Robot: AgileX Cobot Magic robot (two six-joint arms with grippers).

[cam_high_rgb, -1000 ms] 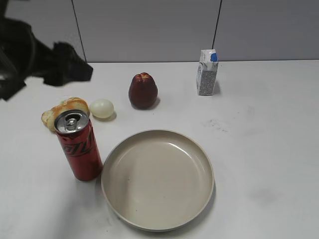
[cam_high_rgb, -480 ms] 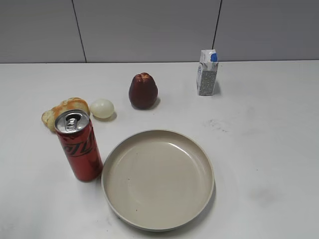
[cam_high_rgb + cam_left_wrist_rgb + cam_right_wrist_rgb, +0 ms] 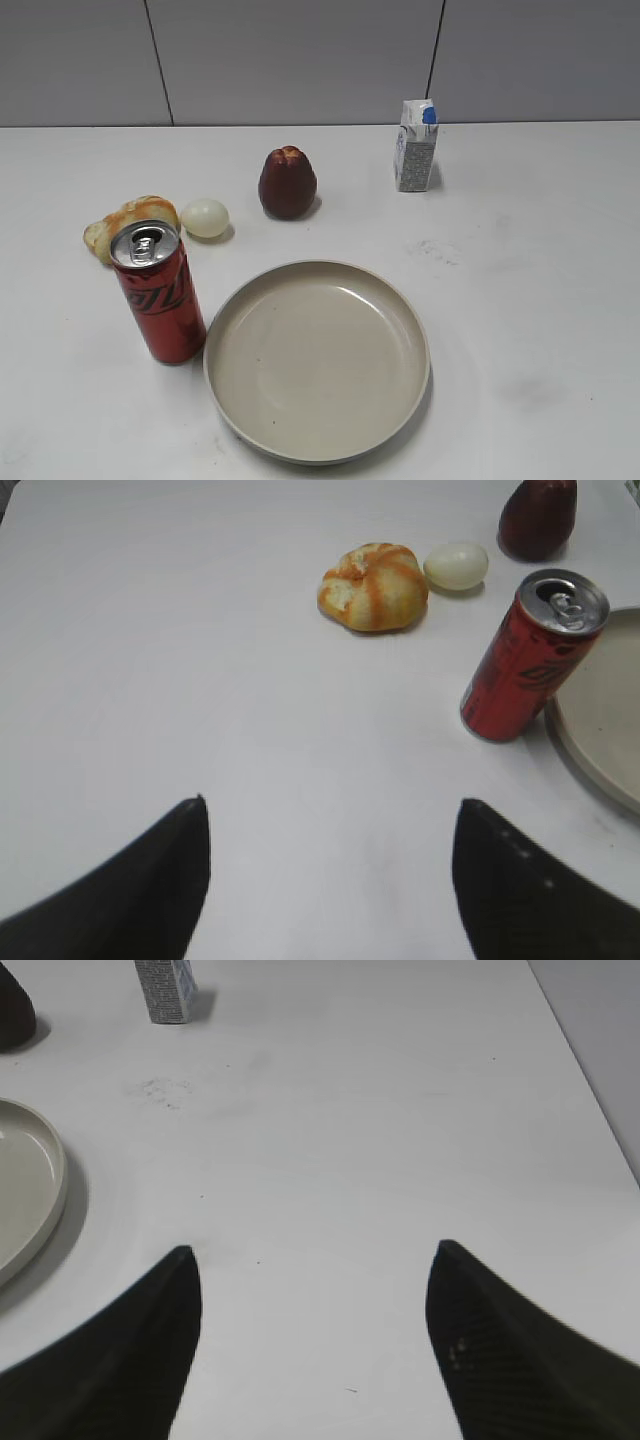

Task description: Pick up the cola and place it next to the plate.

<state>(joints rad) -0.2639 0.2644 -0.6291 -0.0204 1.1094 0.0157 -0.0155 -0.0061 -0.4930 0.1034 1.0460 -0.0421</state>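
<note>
The cola (image 3: 157, 292) is already standing just beside the plate (image 3: 316, 440), on that dish's left, so by the look of things the placing step is done or all but done.

Taking things by size: the tabletop (image 3: 530, 300) carries everything. The plate sits near the front middle, empty, its rim very close to the can's base; in the left wrist view the cola (image 3: 532, 656) and the plate's edge (image 3: 590, 770) look almost touching, though I cannot tell whether they actually meet. The can stands upright on its base, long axis vertical, silver pull-tab top facing up and its black lettering running lengthwise along the red side.

Behind it lie a bread roll (image 3: 125, 222) and a pale egg-shaped thing (image 3: 205, 217); further back are a dark red fruit (image 3: 288, 183) and a small white-and-blue carton (image 3: 415, 146).

Neither arm shows in the exterior view. The left gripper (image 3: 330, 880) hangs over bare tabletop with its jaws spread wide and nothing between them, well apart from the can. The right gripper (image 3: 312, 1340) is likewise spread and empty, to the right of the plate.

My judgement: nothing more calls for a grasp. If anything remains, it is only to keep both arms clear of the can, since a tall slim can would tip easily if nudged.
</note>
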